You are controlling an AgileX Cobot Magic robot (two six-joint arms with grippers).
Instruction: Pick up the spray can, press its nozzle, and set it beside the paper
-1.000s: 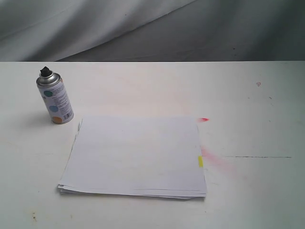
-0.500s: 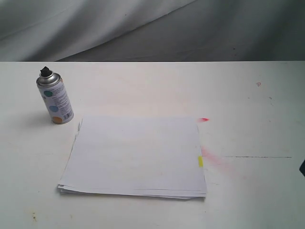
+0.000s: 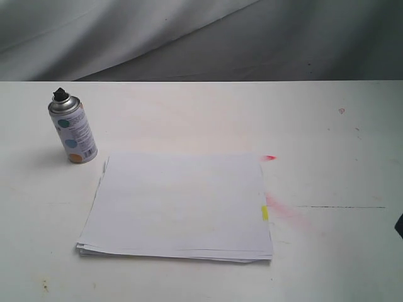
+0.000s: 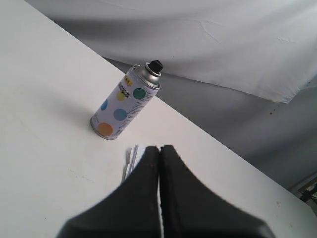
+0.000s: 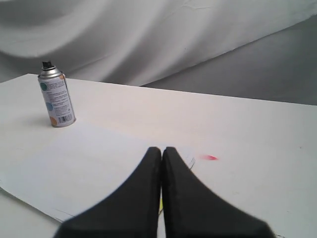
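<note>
The spray can (image 3: 72, 130) stands upright on the white table (image 3: 315, 126) at the far left, just beyond the paper's far left corner, its black nozzle (image 3: 60, 94) on top. The paper (image 3: 179, 204), a white stack with a yellow tab (image 3: 265, 213), lies flat in the middle. In the left wrist view the can (image 4: 124, 106) stands ahead of my left gripper (image 4: 160, 148), which is shut and empty. My right gripper (image 5: 162, 149) is also shut with nothing in it, off to the right of the paper (image 5: 84, 168), with the can (image 5: 55, 100) far off. Neither gripper's fingers show in the exterior view.
A red mark (image 3: 269, 157) and a pink smear (image 3: 286, 212) stain the table right of the paper. A grey cloth backdrop (image 3: 189, 38) hangs behind the table's far edge. A dark sliver (image 3: 400, 225) shows at the right edge.
A dark sliver has come into view at the right edge of the exterior view. The can and paper have not moved.
</note>
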